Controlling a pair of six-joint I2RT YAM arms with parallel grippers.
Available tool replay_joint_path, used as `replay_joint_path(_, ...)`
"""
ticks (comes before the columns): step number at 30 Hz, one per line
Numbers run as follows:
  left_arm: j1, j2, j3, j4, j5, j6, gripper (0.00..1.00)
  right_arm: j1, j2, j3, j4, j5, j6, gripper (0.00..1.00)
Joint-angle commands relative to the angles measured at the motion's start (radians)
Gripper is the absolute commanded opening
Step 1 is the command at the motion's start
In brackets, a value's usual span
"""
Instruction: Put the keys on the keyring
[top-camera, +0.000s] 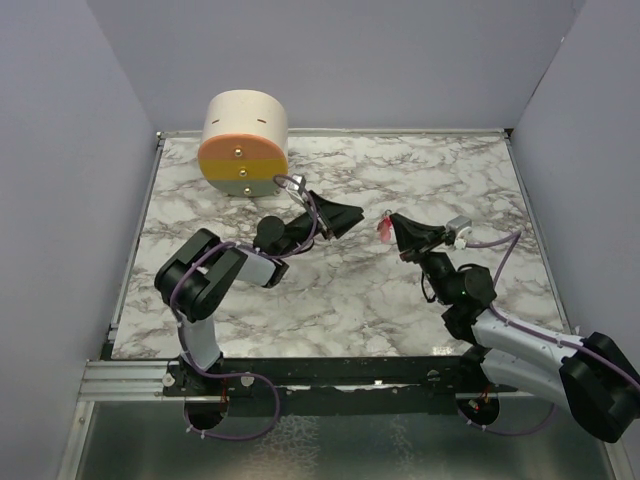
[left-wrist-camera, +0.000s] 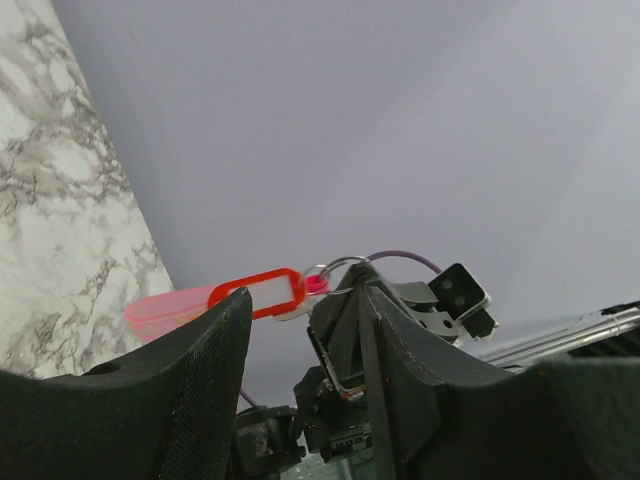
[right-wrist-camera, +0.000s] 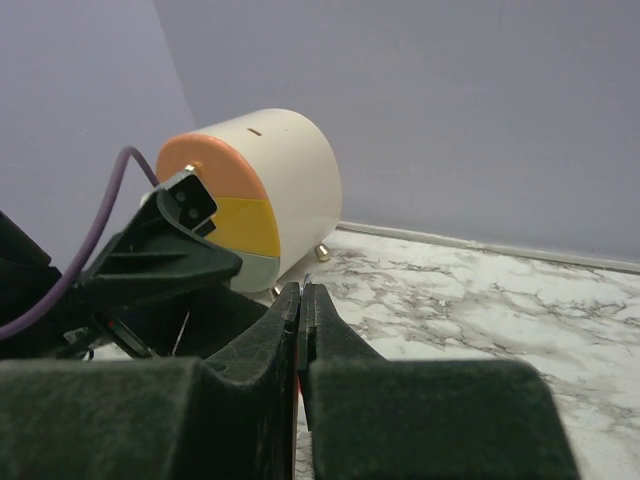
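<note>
My right gripper (top-camera: 393, 224) is shut on the keyring and holds it above the table, facing my left gripper. In the left wrist view the thin metal ring (left-wrist-camera: 337, 266) sticks out of the right gripper's tips (left-wrist-camera: 357, 280). The red key piece (left-wrist-camera: 258, 293) and the pink strip (left-wrist-camera: 165, 311) hang from it to the left. The red piece is attached to the ring by its bright pink end. In the top view they are one red-pink blob (top-camera: 383, 230). My left gripper (top-camera: 350, 215) is open and empty, a short way left of the ring, its fingers (left-wrist-camera: 200, 380) apart. In the right wrist view the right gripper (right-wrist-camera: 302, 292) has its jaws pressed together.
A cream cylinder with orange, yellow and grey front bands (top-camera: 245, 142) lies on its side at the back left of the marble table (top-camera: 340, 300); it also shows in the right wrist view (right-wrist-camera: 285, 185). Grey walls enclose the table on three sides.
</note>
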Motion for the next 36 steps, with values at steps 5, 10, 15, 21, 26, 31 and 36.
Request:
replay_joint_path(5, 0.011, -0.141, -0.008, -0.02, 0.051, 0.144, 0.49, 0.003, 0.006, -0.027, 0.086, -0.078, -0.015, 0.01)
replay_joint_path(10, 0.011, -0.211, -0.003, -0.116, 0.052, 0.23, 0.5, 0.003, 0.063, -0.064, 0.239, -0.099, -0.006, 0.01)
replay_joint_path(15, 0.011, -0.267, 0.01, -0.215, 0.044, 0.304, 0.51, 0.003, 0.151, -0.063, 0.377, -0.118, 0.024, 0.01)
replay_joint_path(21, 0.011, -0.311, 0.019, -0.312, 0.058, 0.402, 0.51, 0.002, 0.21, -0.025, 0.416, -0.126, 0.058, 0.01)
replay_joint_path(26, 0.011, -0.364, 0.008, -0.412, 0.031, 0.527, 0.51, 0.003, 0.239, -0.008, 0.455, -0.127, 0.082, 0.01)
replay_joint_path(31, 0.011, -0.418, 0.014, -0.554, -0.049, 0.657, 0.51, 0.003, 0.277, 0.009, 0.508, -0.146, 0.107, 0.01)
replay_joint_path(36, 0.011, -0.428, 0.044, -0.664, -0.119, 0.722, 0.51, 0.003, 0.322, 0.028, 0.56, -0.165, 0.116, 0.01)
